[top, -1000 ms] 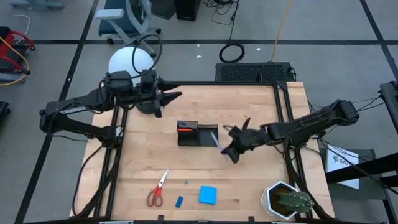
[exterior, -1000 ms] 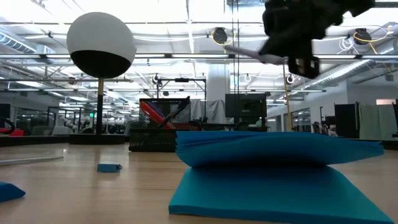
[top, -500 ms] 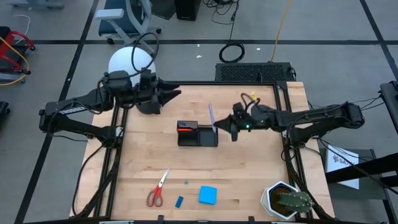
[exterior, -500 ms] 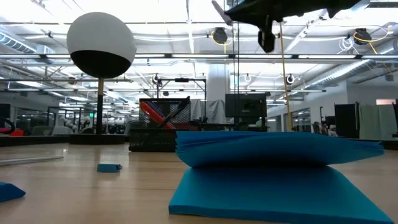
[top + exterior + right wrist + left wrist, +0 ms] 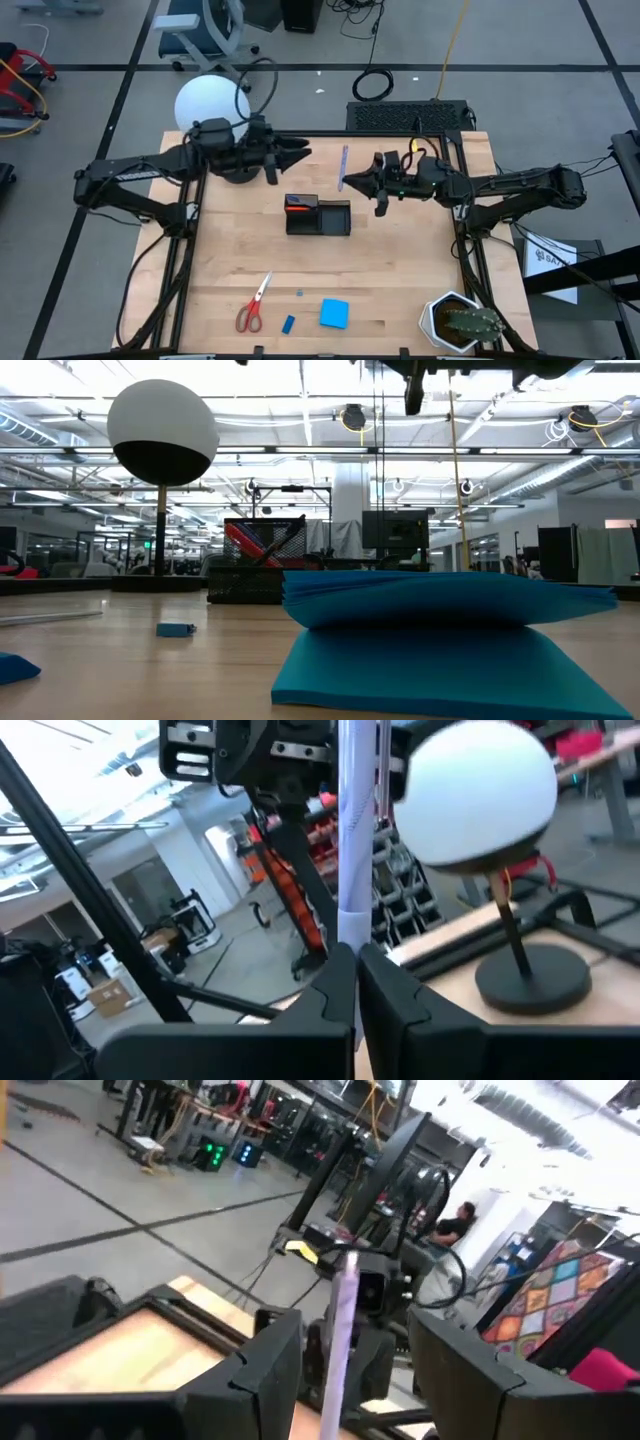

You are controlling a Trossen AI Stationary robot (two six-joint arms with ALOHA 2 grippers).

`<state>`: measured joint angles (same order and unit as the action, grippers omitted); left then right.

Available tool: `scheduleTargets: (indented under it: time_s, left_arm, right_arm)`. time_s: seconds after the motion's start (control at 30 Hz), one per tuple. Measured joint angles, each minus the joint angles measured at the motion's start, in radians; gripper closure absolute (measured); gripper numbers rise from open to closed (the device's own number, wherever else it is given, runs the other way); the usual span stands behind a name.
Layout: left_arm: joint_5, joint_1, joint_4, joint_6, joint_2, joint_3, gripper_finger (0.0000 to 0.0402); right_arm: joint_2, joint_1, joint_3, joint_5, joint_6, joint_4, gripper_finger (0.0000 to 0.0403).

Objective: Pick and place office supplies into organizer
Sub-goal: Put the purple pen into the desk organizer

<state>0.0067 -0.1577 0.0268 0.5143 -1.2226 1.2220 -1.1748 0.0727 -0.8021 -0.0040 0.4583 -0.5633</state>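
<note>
Right hand (image 5: 352, 182): I'm seeing it clamping the purple pen (image 5: 343, 166), upper centre of the high view, above the organizer (image 5: 318, 216).
Left hand (image 5: 300, 155): I'm reading it as partly open, carrying nothing, facing the pen.
Scissors (image 5: 252, 303), notepad (image 5: 334, 313), eraser (image 5: 288, 324): lying low on the surface (image 5: 400, 270).

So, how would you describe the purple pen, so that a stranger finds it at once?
Start at the black organizer in the middle of the wooden table. Just beyond it, the right gripper holds the purple pen in the air. It is the only supply off the table, thin and pale purple.
</note>
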Motion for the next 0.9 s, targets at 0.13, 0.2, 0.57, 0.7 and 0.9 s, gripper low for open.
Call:
scheduleTargets:
  time_s: [0.13,0.2,0.57,0.7,0.9]
  left_arm:
    - [0.002,0.013,0.092,0.012,-0.048,-0.001,0.0215]
    - [0.007,0.018,0.137,0.013,-0.065,-0.001,0.0215]
    - [0.063,0.031,0.219,0.056,-0.172,-0.001,0.0215]
    - [0.063,0.028,0.259,0.05,-0.201,-0.001,0.0215]
    - [0.055,0.027,0.309,0.048,-0.236,-0.001,0.0215]
  right_arm:
    - [0.0,0.0,0.0,0.001,-0.003,-0.01,0.0401]
    - [0.0,0.0,0.0,0.001,-0.003,-0.01,0.0401]
    - [0.0,0.0,0.0,-0.007,0.0,-0.032,0.0401]
    - [0.0,0.0,0.0,-0.024,0.009,-0.032,0.0401]
    - [0.0,0.0,0.0,-0.027,0.013,-0.032,0.0402]
